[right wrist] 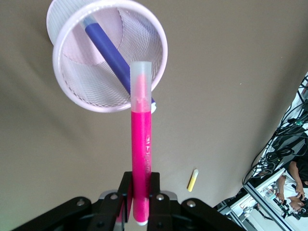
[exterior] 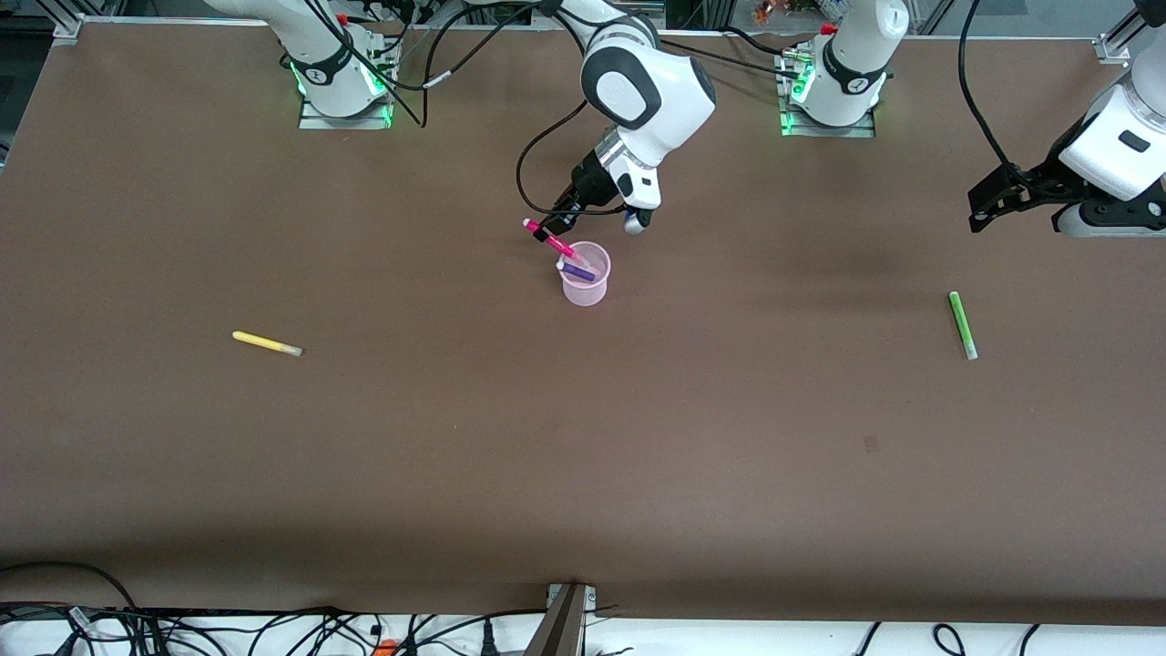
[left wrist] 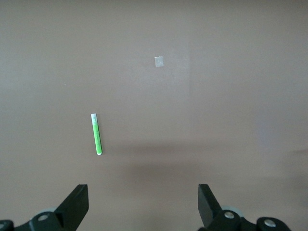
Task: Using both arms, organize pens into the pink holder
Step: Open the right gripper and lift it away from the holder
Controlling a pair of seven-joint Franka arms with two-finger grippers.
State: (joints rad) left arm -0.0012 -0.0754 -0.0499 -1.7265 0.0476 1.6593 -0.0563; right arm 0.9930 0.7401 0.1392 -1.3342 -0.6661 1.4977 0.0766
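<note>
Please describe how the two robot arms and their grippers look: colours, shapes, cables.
Both arms are white, rounded and jointed, with black bands and green lights at their bases. Loose black cables hang along them. The right gripper and the left gripper are black, each with two flat fingers.

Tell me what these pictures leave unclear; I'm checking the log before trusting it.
- Purple pen: lower end hidden inside the pink holder.
- Pink pen: barrel partly covered by the right gripper clamping it.
- Left gripper: the wrist view's edge cuts off everything but its open fingertips.
</note>
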